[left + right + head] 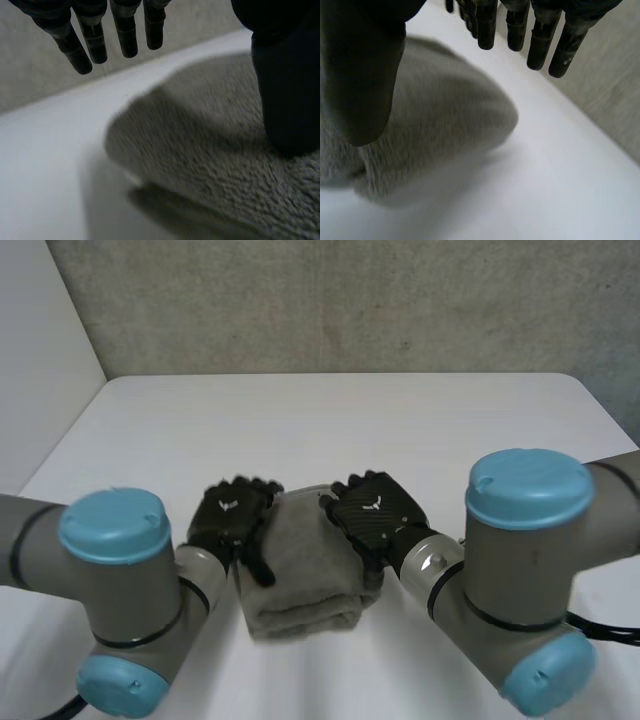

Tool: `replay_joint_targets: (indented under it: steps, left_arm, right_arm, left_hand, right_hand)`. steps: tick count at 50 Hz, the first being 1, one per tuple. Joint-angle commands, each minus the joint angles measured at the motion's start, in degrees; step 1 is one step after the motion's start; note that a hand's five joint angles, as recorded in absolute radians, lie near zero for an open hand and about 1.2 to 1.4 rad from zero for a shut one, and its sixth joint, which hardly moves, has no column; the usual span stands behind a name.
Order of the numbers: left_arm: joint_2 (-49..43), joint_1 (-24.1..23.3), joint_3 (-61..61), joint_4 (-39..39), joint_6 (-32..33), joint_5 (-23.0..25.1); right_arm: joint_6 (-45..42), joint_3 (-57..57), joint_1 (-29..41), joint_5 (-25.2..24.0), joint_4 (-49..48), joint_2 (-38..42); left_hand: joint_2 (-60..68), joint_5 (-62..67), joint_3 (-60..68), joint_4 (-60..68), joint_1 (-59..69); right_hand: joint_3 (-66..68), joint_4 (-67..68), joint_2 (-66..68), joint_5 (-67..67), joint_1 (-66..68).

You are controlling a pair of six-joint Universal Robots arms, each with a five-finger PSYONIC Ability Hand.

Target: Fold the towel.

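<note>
A grey towel [300, 575] lies folded into a small thick bundle on the white table [330, 430], near the front between both arms. My left hand [230, 520] hovers at the bundle's left edge and my right hand [375, 515] at its right edge. In the left wrist view the left hand's fingers [90, 45] are straight above the table beyond the towel [210, 160], and its thumb [285, 90] rests on the cloth. In the right wrist view the right hand's fingers [520, 25] are straight past the towel [445, 115], with the thumb [360, 75] over it. Neither hand grips cloth.
The table stretches bare from the towel to a grey wall [330, 300] at the back. A pale wall [40, 350] runs along its left side. My two arms [520, 570] flank the towel at the front.
</note>
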Motion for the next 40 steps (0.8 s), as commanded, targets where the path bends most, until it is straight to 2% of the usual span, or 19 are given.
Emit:
replay_joint_targets:
  steps: [1, 9, 11, 17, 22, 25, 30, 35, 40]
  left_arm:
    - [-2.23, 0.07, -0.27, -1.17, 0.09, 0.16]
    - [3.04, -0.02, 0.78, -5.39, 0.18, 0.16]
    - [8.55, -0.02, 2.01, -6.87, 0.27, 0.25]
    - [16.14, 0.51, 5.18, -8.29, 0.18, 0.25]
    - [22.37, 2.43, 11.40, -13.28, -0.26, -0.62]
    - [23.08, 3.49, 13.17, -14.88, -0.52, -1.77]
    - [23.44, 4.64, 18.44, -19.35, -1.31, -8.35]
    - [23.08, 4.73, 18.36, -20.06, -1.58, -9.77]
    - [23.17, 4.73, 18.36, -20.15, -1.58, -9.68]
  right_arm:
    - [-0.11, -2.67, -0.79, 0.20, 0.49, 6.22]
    - [0.32, -4.69, -0.96, 0.11, 2.51, 3.85]
    - [1.55, -4.78, -1.84, -0.06, 2.86, -4.02]
    - [5.69, -5.22, -5.36, 0.02, 2.42, -13.38]
    - [12.53, -8.03, -12.37, 1.69, 3.03, -20.66]
    - [13.77, -8.21, -14.24, 2.40, 3.39, -21.64]
    - [15.09, -10.40, -17.05, 6.43, 6.72, -22.00]
    - [15.00, -11.72, -16.87, 8.81, 9.09, -21.21]
    - [15.09, -11.81, -16.78, 9.08, 9.36, -19.89]
  left_hand:
    - [-2.47, -10.98, -2.40, -3.58, -2.94]
    - [-3.14, -11.66, -3.07, -4.25, -3.61]
    - [-3.47, -11.99, -3.41, -4.59, -3.95]
    - [-3.64, -12.16, -3.58, -4.76, -4.12]
    - [-3.81, -12.33, -3.75, -4.92, -4.28]
    - [-3.64, -12.16, -3.58, -4.76, -4.12]
    - [-3.81, -12.33, -3.75, -4.92, -4.28]
    - [-3.64, -12.16, -3.58, -4.76, -4.12]
    - [-3.81, -12.33, -3.75, -4.92, -4.28]
  right_hand:
    - [-3.19, -3.98, -3.72, -3.32, -2.79]
    - [-3.19, -3.98, -3.72, -3.32, -2.79]
    - [-3.19, -3.98, -3.72, -3.32, -2.79]
    - [-3.19, -3.98, -3.72, -3.32, -2.79]
    - [-3.19, -3.98, -3.72, -3.32, -2.79]
    - [-3.19, -3.98, -3.72, -3.32, -2.79]
    - [-3.19, -3.98, -3.72, -3.32, -2.79]
    - [-3.19, -3.98, -3.72, -3.32, -2.79]
    - [-3.19, -3.98, -3.72, -3.32, -2.79]
